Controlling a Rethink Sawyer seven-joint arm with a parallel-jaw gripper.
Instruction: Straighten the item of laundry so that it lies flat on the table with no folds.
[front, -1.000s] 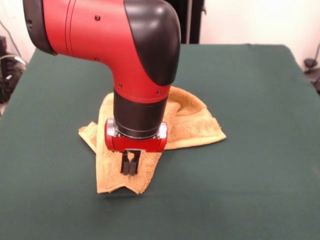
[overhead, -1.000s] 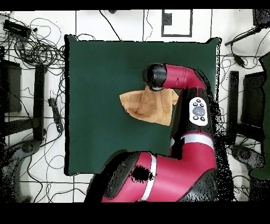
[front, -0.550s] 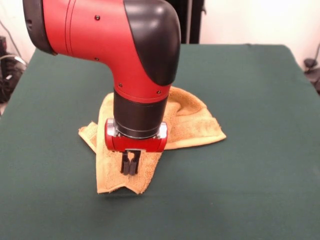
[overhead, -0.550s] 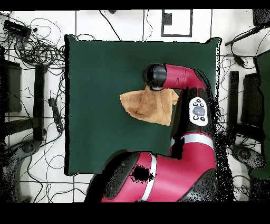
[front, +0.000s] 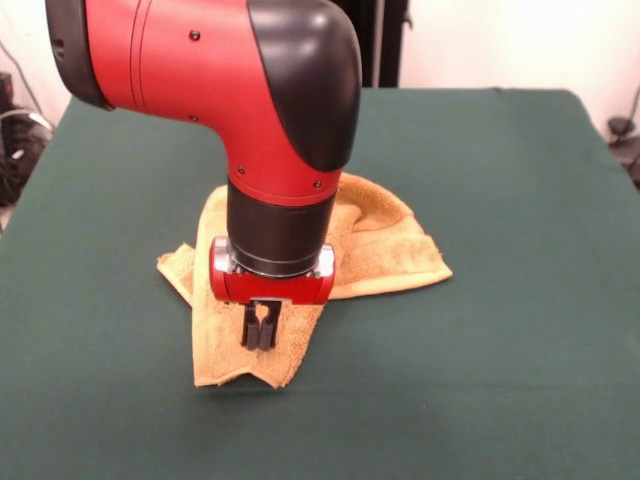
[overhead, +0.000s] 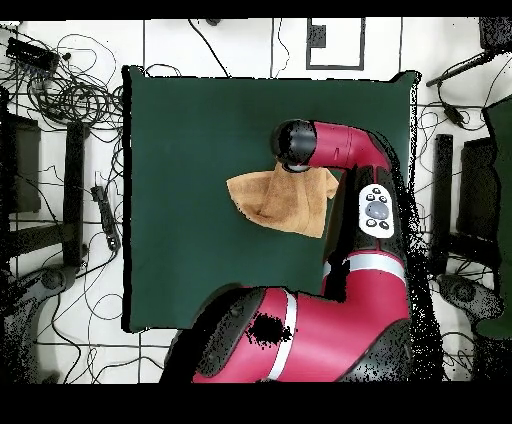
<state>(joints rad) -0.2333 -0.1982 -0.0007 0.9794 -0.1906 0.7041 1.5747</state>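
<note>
Arm (front: 250, 90) down, fingers (front: 252, 327) together

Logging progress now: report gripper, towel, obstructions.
Gripper shut, low over towel's near flap. Towel bunched, folded, not flat on table. Nothing else on the cloth.

No readable text, labels, brands, numbers or signs in either view. Arm (front: 230, 90): plain red and black casing, no lettering visible. Button panel (overhead: 376, 209) on arm in overhead view: markings too small to read. Towel (front: 385, 250): no tag or print seen. Table (front: 520, 330): plain green cloth, unmarked.
</note>
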